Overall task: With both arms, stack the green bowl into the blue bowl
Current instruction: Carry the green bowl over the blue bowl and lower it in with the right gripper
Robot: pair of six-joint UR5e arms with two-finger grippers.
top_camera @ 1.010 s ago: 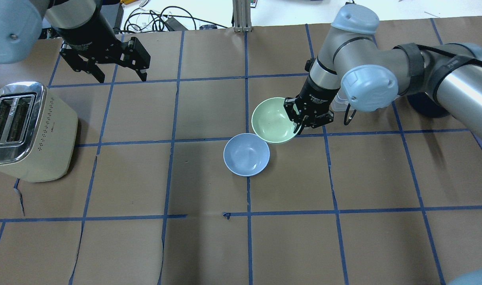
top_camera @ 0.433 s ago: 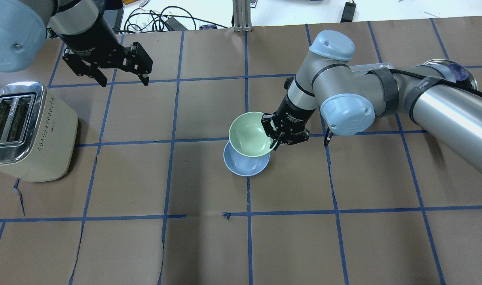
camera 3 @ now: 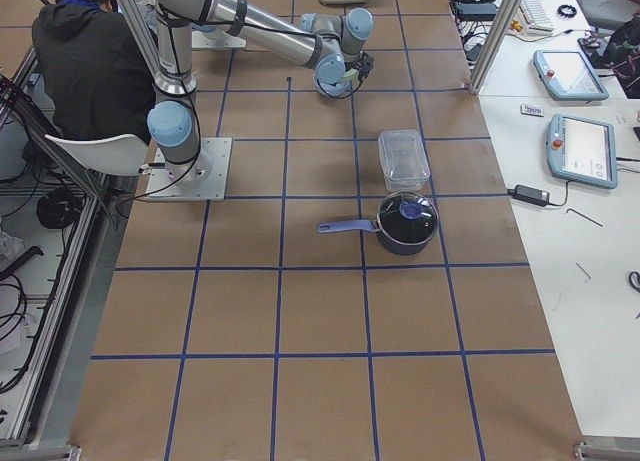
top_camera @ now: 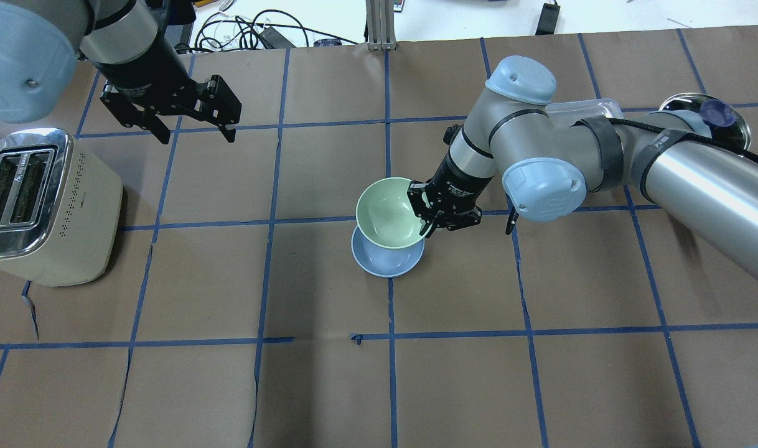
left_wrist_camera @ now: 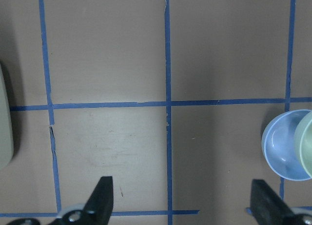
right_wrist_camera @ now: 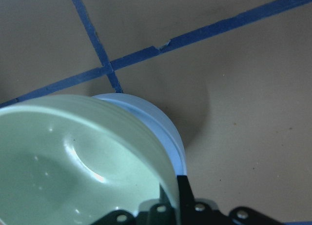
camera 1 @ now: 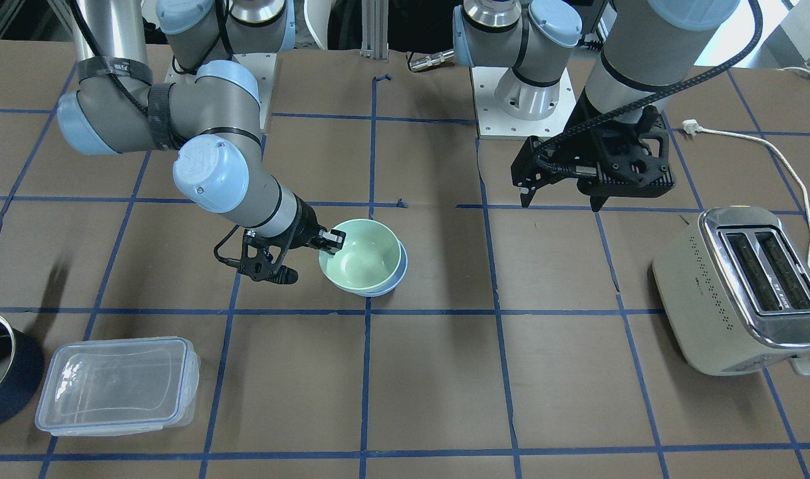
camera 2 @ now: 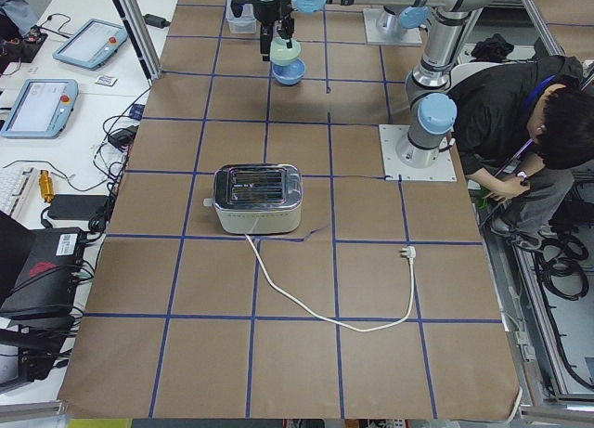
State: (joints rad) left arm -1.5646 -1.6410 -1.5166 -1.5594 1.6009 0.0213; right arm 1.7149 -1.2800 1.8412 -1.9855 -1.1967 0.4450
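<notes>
The right gripper (top_camera: 438, 216), clamped on the rim of the green bowl (top_camera: 385, 211), holds it just above the blue bowl (top_camera: 388, 266) on the tabletop (top_camera: 541, 373), apparently near-centred for lowering. The left gripper (top_camera: 197, 137) hangs spread and empty, well apart.

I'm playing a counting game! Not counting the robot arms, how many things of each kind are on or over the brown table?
Bowls: 2, a pale mint-green round plastic bowl and a pale blue round plastic bowl.
Toasters: 1, a cream and chrome two-slot toaster.
Containers: 1, a clear rectangular plastic container.
Pots: 1, a dark blue lidded saucepan.
Total: 5.
</notes>
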